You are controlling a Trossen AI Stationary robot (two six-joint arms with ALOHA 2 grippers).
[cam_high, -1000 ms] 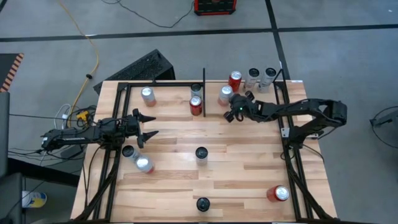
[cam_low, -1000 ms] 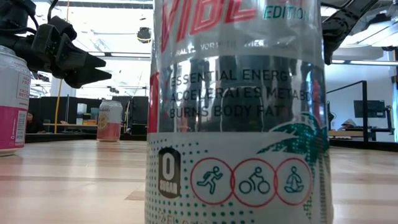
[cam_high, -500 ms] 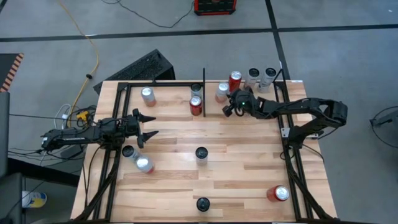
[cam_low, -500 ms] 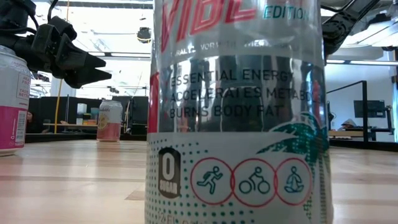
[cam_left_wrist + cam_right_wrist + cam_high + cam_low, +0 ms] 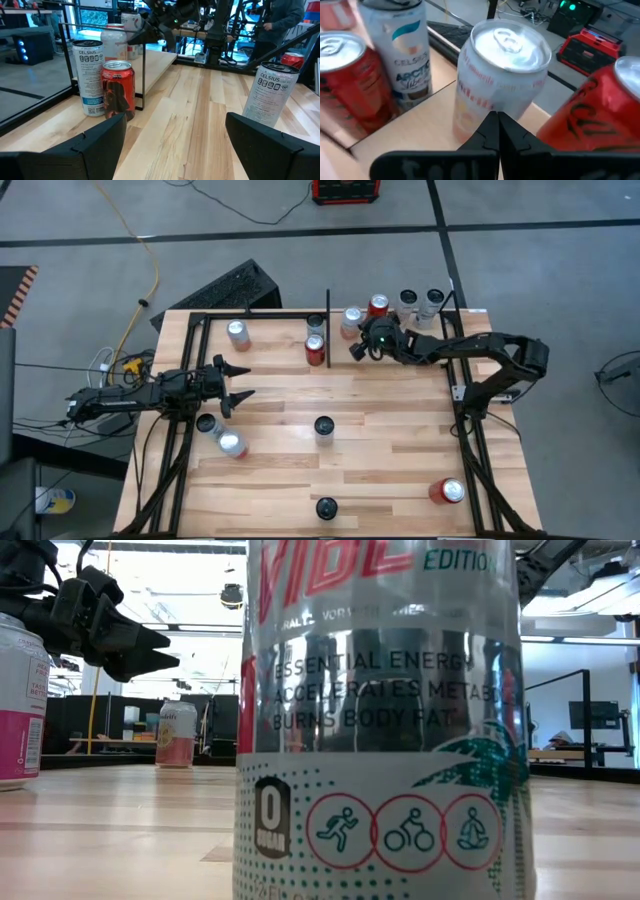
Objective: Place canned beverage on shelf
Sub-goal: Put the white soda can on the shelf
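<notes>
My right gripper (image 5: 352,348) sits at the far edge of the shelf (image 5: 380,430), fingers pinched together with nothing between them, their tips against the side of a pale pink-and-white can (image 5: 497,80) that stands upright, long axis vertical, pull-tab up. It is hemmed in: a red can (image 5: 592,117) on one side, another red can (image 5: 342,85) and a white Celsius can (image 5: 402,50) reading "ARCTIC" on the other (the black divider bar (image 5: 328,328) stands just beside that pair). My left gripper (image 5: 236,380) hovers over the shelf's left side, fingers wide apart, empty. Below it two cans stand close together (image 5: 222,436). The low view is mostly blocked by a silver can (image 5: 380,720) reading "VIBE EDITION" and "ESSENTIAL ENERGY… BURNS BODY FAT". A further Celsius can (image 5: 270,97) stands alone mid-shelf.
</notes>
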